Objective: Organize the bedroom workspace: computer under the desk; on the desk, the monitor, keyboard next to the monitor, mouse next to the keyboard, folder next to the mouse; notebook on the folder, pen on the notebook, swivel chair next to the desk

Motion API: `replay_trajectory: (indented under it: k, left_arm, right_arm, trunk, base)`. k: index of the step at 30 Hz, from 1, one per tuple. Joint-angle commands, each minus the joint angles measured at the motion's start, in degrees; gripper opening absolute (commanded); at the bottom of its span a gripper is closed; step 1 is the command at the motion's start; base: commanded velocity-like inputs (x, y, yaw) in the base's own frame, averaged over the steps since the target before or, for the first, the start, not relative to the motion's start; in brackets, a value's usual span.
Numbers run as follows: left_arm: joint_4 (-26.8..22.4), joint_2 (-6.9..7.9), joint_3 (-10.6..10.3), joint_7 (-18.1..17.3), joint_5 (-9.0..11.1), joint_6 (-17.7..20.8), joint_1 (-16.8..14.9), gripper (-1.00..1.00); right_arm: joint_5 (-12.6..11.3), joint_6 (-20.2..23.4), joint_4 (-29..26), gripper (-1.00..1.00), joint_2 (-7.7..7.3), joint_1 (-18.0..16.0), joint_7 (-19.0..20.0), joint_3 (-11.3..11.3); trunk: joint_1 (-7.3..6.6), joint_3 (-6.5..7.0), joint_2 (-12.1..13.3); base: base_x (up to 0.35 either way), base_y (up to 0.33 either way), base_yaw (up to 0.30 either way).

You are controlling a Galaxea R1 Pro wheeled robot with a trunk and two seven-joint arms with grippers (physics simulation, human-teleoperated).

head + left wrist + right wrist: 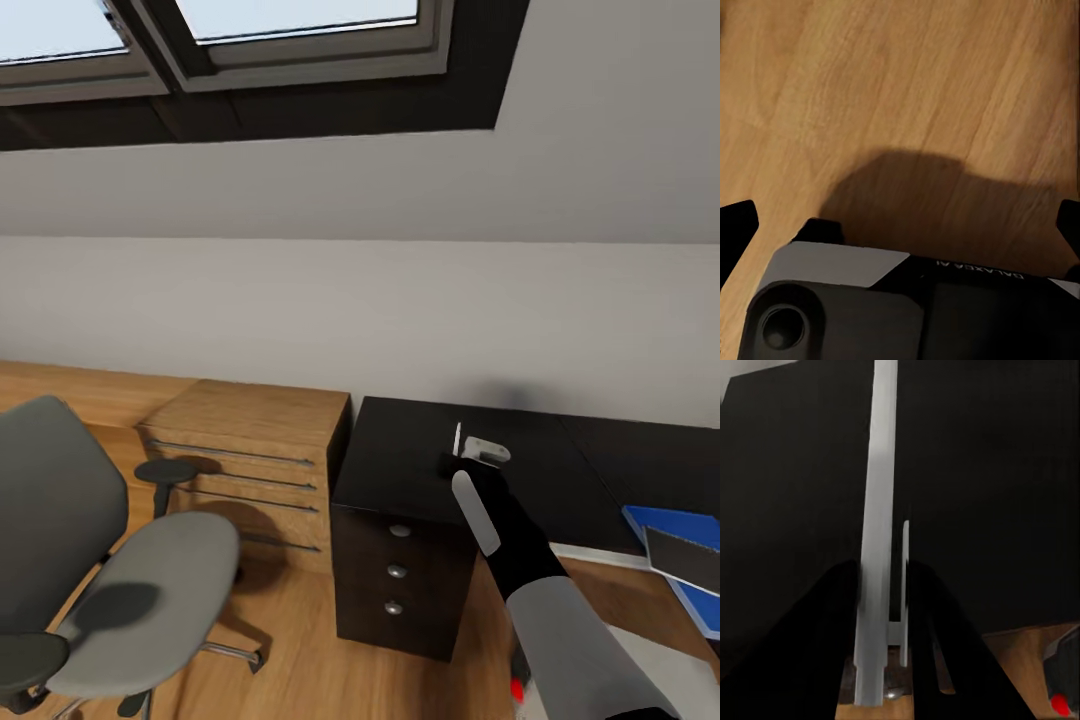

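Head view, left to right – the swivel chair [120, 580] sits at 8 o'clock with a bare seat, a wooden drawer unit [250, 450] behind it and a black drawer cabinet [400, 530] near centre. Just past centre the right tool [470, 452] is pressed together on a thin white rod, judged to be the pen [458, 438], held upright above the dark tops. The glossy worktop of the desk [600, 470] runs on towards 3 o'clock. At 4 o'clock lies the folder [650, 525] with the notebook [685, 555] on top, both cut by the frame edge.

Left wrist view – the left tool [902, 225] is spread wide above wooden floor [907, 90]. Inverted lettering on the robot's body [975, 274] appears to read GALAXEA.

Step in hand, as judged: carrying the pen to the stack. The next move calls for a swing towards 4 o'clock, laying the pen flat on the notebook and letting go low so it cannot roll
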Motion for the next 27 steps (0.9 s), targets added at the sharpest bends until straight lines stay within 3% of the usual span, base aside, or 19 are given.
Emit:
replay_trajectory:
  k: [1, 7, 17, 24, 27]
  left_arm:
    - [-0.14, 0.04, -0.32, 0.49, 0.31, -0.04, -0.03, 1.00]
    - [-0.05, -0.02, -0.32, 0.48, 0.37, -3.73, -0.03, 1.00]
    - [-0.04, -0.03, -0.32, 0.55, 0.44, -4.39, -0.03, 1.00]
    - [-0.04, -0.03, -0.32, 0.81, 0.46, -4.68, -0.03, 1.00]
    - [-0.01, -0.03, -0.44, 0.83, 0.46, -5.89, -0.03, 1.00]
  right_arm:
    - [-0.59, 0.03, -0.04, -1.00, -0.01, -0.06, -0.55, 0.13]
    - [-0.64, -0.04, -0.12, -1.00, 0.05, -0.06, -0.56, 0.20]
    - [-0.64, -0.05, -0.13, -1.00, 0.04, -0.06, -0.55, 0.19]
    - [-0.60, 0.01, -0.08, -1.00, -0.42, -0.06, -0.41, -0.17]
    - [-0.62, 0.17, -0.05, -1.00, -0.99, -0.06, -0.31, -1.41]
  trunk:
    - [0.00, -0.08, -0.04]
    - [0.00, -0.12, -0.04]
    - [0.00, -0.13, -0.04]
    - [0.00, -0.13, -0.04]
    - [0.00, -0.13, -0.04]
  base:
    - [0.000, 0.000, -0.264]
    - [0.000, 0.000, -0.081]
    - [0.000, 0.000, -0.011]
    - [0.000, 0.000, -0.250]
    - [0.000, 0.000, -0.294]
